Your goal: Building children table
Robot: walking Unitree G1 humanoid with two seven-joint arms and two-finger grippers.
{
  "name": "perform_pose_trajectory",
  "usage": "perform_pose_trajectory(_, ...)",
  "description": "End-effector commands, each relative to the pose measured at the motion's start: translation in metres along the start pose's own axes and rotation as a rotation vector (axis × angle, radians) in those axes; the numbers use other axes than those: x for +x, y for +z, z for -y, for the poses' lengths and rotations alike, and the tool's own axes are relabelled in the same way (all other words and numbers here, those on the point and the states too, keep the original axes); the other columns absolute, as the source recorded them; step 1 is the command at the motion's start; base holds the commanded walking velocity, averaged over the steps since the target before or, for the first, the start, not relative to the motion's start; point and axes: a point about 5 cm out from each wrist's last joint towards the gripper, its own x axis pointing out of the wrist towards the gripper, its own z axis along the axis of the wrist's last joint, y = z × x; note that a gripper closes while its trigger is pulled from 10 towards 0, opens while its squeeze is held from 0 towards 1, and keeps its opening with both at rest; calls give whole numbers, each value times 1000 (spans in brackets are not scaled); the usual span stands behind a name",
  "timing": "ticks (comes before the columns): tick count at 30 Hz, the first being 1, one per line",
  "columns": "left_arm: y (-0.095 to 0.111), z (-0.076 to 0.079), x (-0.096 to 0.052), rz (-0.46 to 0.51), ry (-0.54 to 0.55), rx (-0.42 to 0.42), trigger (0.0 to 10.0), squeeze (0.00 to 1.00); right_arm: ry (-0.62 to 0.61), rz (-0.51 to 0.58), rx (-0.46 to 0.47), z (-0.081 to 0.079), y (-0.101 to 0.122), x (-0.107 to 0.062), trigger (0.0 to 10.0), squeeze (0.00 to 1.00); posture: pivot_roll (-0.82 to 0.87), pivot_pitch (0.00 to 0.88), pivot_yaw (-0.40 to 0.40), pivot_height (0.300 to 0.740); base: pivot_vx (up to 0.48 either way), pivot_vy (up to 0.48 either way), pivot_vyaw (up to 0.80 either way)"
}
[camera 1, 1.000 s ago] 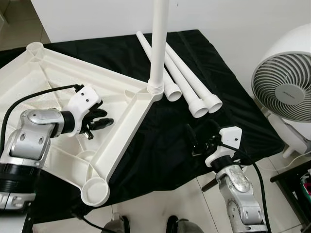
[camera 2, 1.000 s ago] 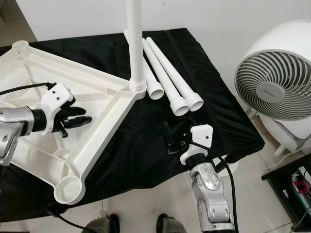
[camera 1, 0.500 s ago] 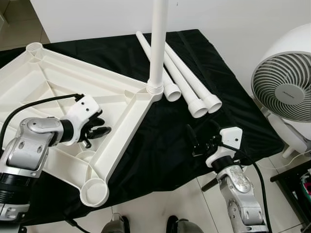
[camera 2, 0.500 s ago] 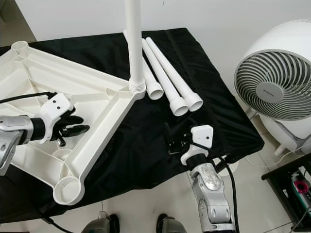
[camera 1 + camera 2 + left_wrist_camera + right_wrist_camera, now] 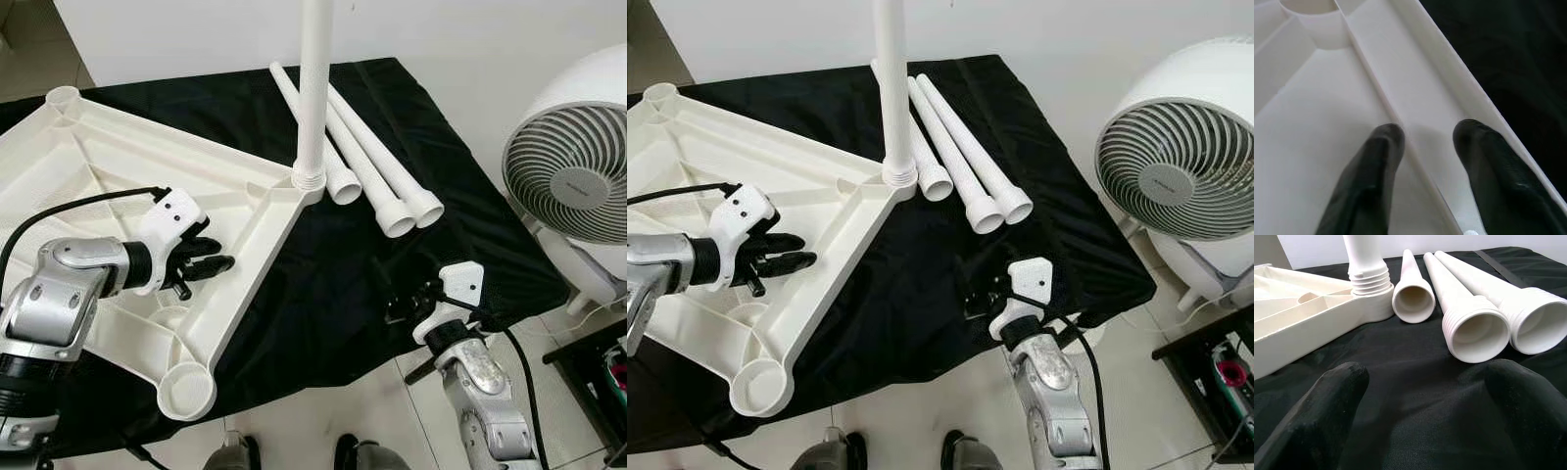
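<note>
The white table top [image 5: 98, 176] lies upside down on the black cloth, ribs facing up. One white leg [image 5: 313, 98] stands upright, screwed into its right corner socket. Three loose legs [image 5: 377, 176] lie side by side behind it, open threaded ends [image 5: 1476, 335] toward me. My left gripper [image 5: 221, 254] is open low over the table top; its fingers [image 5: 1376, 161] straddle a thin rib [image 5: 1422, 169] next to the outer edge wall. My right gripper [image 5: 400, 294] is open and holds nothing. It hovers over the cloth near the front edge, pointing at the loose legs.
An empty leg socket [image 5: 188, 389] sits at the table top's near corner, another [image 5: 62, 96] at the far left. A large white fan [image 5: 573, 186] stands close on the right, past the cloth's edge [image 5: 490, 304]. A dark rack [image 5: 598, 372] is at lower right, with tiled floor below.
My left gripper slid a little right along the rib. The right gripper sank slightly toward the front edge. The view shifted a touch.
</note>
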Motion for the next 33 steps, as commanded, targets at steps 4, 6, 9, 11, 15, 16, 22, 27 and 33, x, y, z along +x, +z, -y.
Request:
perform_pose_trajectory(4,-9,11,5,-70,-43,8,10000,1000,58,-9,-15,-6,1,-2,10000,0,58,166,-8,740,0,0,0)
perform_pose_trajectory(6,-9,11,5,-70,-43,8,10000,1000,58,-9,-15,-6,1,-2,10000,0,58,166,-8,740,0,0,0)
perform_pose_trajectory(9,-15,4,11,-123,58,21,10000,0,109,-6,-13,-11,4,-4,10000,0,58,169,-13,740,0,0,0)
perform_pose_trajectory(11,-16,2,12,-131,91,22,10000,0,117,-5,-13,-12,4,-4,10000,0,58,169,-12,740,0,0,0)
perform_pose_trajectory(15,-15,-6,13,-142,180,12,10000,0,121,-9,-17,-12,4,-4,10000,0,57,169,-15,740,0,0,0)
perform_pose_trajectory(16,-15,-6,13,-142,180,12,10000,0,121,-9,-17,-12,4,-4,10000,0,57,169,-15,740,0,0,0)
perform_pose_trajectory(22,-16,-12,14,-161,292,21,0,0,123,-12,-23,-11,5,-4,10000,0,56,170,-19,740,0,0,0)
perform_pose_trajectory(27,-5,-20,23,-102,422,-36,0,0,125,-13,-19,-13,5,-4,10000,0,57,171,-19,740,0,0,0)
perform_pose_trajectory(33,7,-29,34,-35,556,-53,0,0,124,-14,-10,-15,5,-4,10000,0,54,168,-22,740,0,0,0)
